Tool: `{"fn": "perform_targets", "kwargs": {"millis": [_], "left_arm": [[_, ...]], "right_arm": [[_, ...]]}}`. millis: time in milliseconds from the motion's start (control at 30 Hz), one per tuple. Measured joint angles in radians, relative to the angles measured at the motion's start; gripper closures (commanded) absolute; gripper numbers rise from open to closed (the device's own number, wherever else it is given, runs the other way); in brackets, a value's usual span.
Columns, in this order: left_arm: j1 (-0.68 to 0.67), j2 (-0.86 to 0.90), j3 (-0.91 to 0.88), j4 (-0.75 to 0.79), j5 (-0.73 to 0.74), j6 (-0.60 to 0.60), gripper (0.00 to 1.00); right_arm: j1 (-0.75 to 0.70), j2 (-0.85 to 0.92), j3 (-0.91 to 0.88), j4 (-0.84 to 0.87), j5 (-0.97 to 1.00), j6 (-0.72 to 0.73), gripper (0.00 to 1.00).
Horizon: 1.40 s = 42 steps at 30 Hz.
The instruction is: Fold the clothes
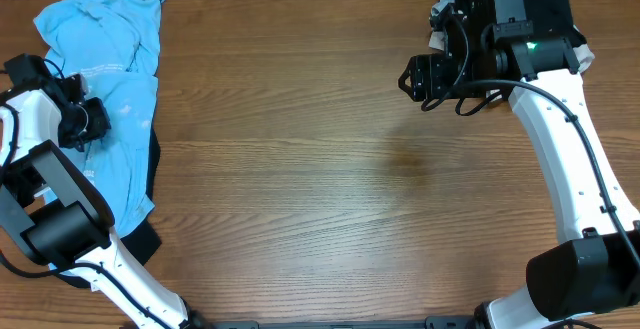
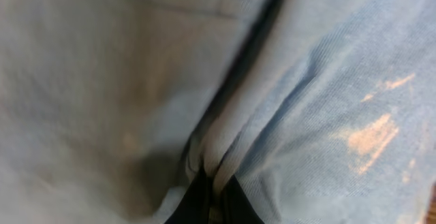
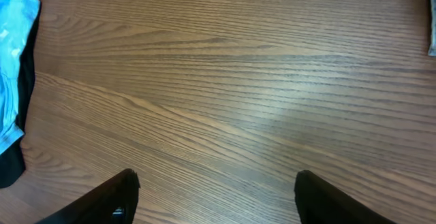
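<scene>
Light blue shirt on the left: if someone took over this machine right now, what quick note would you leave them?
Left gripper: appears shut on a fold of the crumpled light blue cotton shirt at the table's left edge.
Right gripper: open, empty, over the bare wooden table.
A black garment lies partly under the shirt; pale clothing sits behind the right arm.
Done: some clothes folded and stacked at the back right.
Left: spread the shirt flat, fold it, then the rest.
</scene>
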Motion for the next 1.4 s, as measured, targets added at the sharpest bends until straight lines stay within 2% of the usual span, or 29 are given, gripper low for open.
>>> {"fn": "perform_targets", "kwargs": {"millis": [167,300,500,567,600,867,1033,1167,1200,1233,1267,1333,1400], "left_arm": [[-0.016,0.001,0.071,-0.134,0.087,-0.076,0.96],[-0.079,0.001,0.180,-0.269,0.162,-0.115,0.96],[-0.261,-0.005,0.335,-0.469,0.207,-0.129,0.96],[-0.373,-0.017,0.365,-0.521,0.217,-0.129,0.96],[-0.385,-0.018,0.367,-0.524,0.217,-0.129,0.96],[-0.749,-0.025,0.377,-0.533,0.256,-0.161,0.96],[-0.921,-0.025,0.379,-0.428,0.269,-0.212,0.96],[-1.019,-0.025,0.410,-0.314,0.285,-0.262,0.89],[-1.034,-0.025,0.426,-0.281,0.290,-0.268,0.84],[-1.045,-0.025,0.447,-0.244,0.299,-0.278,0.70],[-1.055,-0.025,0.472,-0.191,0.314,-0.283,0.51],[-1.061,-0.025,0.511,-0.093,0.343,-0.298,0.00],[-1.061,-0.027,0.548,-0.019,0.385,-0.310,0.00]], "right_arm": [[-0.001,0.000,0.001,-0.027,0.000,0.001,0.30],[-0.008,0.000,0.031,-0.084,-0.005,0.010,0.35],[-0.064,-0.034,0.150,-0.215,-0.044,0.025,0.41],[-0.107,-0.069,0.183,-0.266,-0.054,0.029,0.43],[-0.117,-0.076,0.187,-0.274,-0.055,0.033,0.43],[-0.317,-0.140,0.201,-0.387,-0.060,0.041,0.43],[-0.381,-0.140,0.201,-0.399,-0.060,0.032,0.41],[-0.410,-0.140,0.201,-0.383,-0.069,0.026,0.35],[-0.414,-0.140,0.201,-0.373,-0.072,0.027,0.32],[-0.415,-0.140,0.201,-0.364,-0.076,0.027,0.30],[-0.415,-0.140,0.201,-0.357,-0.080,0.026,0.29],[-0.415,-0.140,0.201,-0.342,-0.093,0.027,0.23],[-0.415,-0.140,0.201,-0.331,-0.110,0.024,0.21]]}}
